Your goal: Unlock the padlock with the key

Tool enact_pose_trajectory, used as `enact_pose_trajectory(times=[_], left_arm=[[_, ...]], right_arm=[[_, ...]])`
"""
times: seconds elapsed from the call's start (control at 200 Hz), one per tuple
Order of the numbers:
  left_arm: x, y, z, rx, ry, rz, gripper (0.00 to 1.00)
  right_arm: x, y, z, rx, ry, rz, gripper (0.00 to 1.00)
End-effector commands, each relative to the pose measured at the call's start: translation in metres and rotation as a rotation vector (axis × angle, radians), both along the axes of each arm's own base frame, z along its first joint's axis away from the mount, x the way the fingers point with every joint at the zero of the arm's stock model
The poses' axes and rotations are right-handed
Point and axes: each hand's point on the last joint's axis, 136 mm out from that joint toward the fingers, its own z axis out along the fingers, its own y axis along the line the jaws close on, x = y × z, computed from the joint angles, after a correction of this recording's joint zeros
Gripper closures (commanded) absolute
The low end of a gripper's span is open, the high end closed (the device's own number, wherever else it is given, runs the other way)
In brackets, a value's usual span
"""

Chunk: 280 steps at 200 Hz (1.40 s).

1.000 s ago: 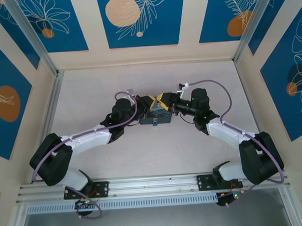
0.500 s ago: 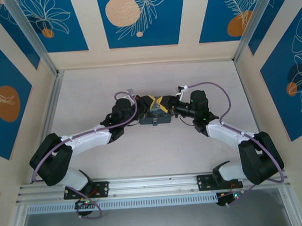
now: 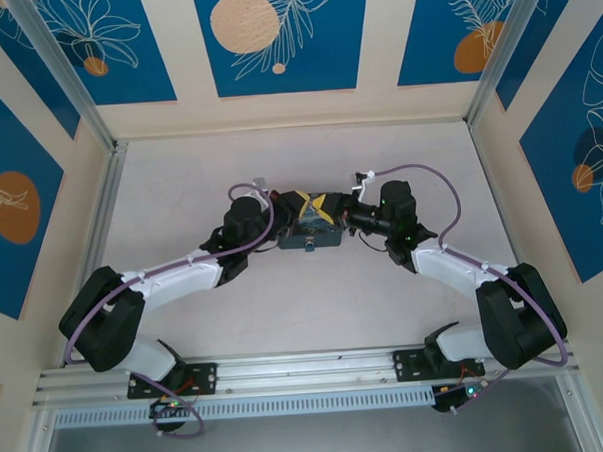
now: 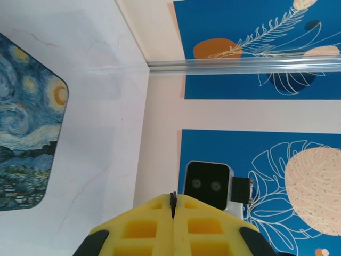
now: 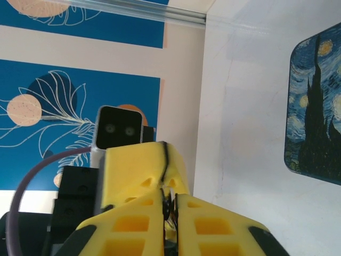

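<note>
The left gripper (image 3: 299, 204) and the right gripper (image 3: 332, 202) meet tip to tip over the middle of the table (image 3: 285, 307), just above the far edge of a square tin (image 3: 310, 232) printed with a starry night painting.

In the left wrist view, the left gripper's yellow pads (image 4: 144, 229) are pressed together. A thin dark sliver of metal sticks out of the seam between them. It appears to be the key (image 4: 172, 198), seen edge on. The tin (image 4: 26, 122) lies flat on the table to the left.

In the right wrist view, the right gripper (image 5: 169, 213) is almost closed, leaving a narrow slit. It is pinching a small dark thing with brassy bits, which looks like the padlock (image 5: 169, 204), though it is mostly hidden. The left gripper's yellow tip touches it from the far side. The tin (image 5: 317, 106) is off to the right.
</note>
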Motion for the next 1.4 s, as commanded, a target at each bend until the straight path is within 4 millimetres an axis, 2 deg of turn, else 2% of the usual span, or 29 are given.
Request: enact_pose_trajectory(times=[0.0, 0.175, 0.21, 0.275, 0.31, 0.495, 0.785, 1.05, 1.395], left_arm=[[-0.004, -0.001, 0.022, -0.027, -0.054, -0.002, 1.0], [-0.005, -0.001, 0.022, -0.028, -0.056, -0.004, 1.0], [-0.005, -0.001, 0.021, -0.027, -0.054, -0.004, 1.0], [-0.006, -0.001, 0.021, -0.024, -0.054, -0.004, 1.0], [-0.006, -0.001, 0.021, -0.026, -0.054, -0.002, 1.0], [-0.006, 0.0, 0.022, -0.024, -0.056, -0.002, 1.0], [-0.007, -0.001, 0.022, -0.025, -0.057, -0.007, 1.0], [-0.006, 0.0, 0.02, -0.02, -0.054, -0.006, 1.0], [-0.004, -0.002, 0.02, -0.019, -0.054, -0.006, 1.0]], right_arm=[[0.004, -0.001, 0.009, 0.005, -0.029, -0.013, 0.91], [0.005, -0.001, 0.012, 0.007, -0.032, -0.01, 0.9], [0.005, -0.001, 0.011, 0.006, -0.032, -0.009, 0.87], [0.005, -0.001, 0.012, 0.005, -0.031, -0.009, 0.71], [0.006, -0.001, 0.012, 0.005, -0.032, -0.012, 0.65], [0.009, -0.01, 0.01, -0.005, -0.025, -0.038, 0.59], [0.018, -0.016, 0.016, -0.041, -0.045, -0.051, 0.58], [0.021, -0.006, 0.024, -0.025, -0.065, -0.011, 0.63], [0.012, 0.004, 0.011, -0.026, -0.048, 0.029, 0.68]])
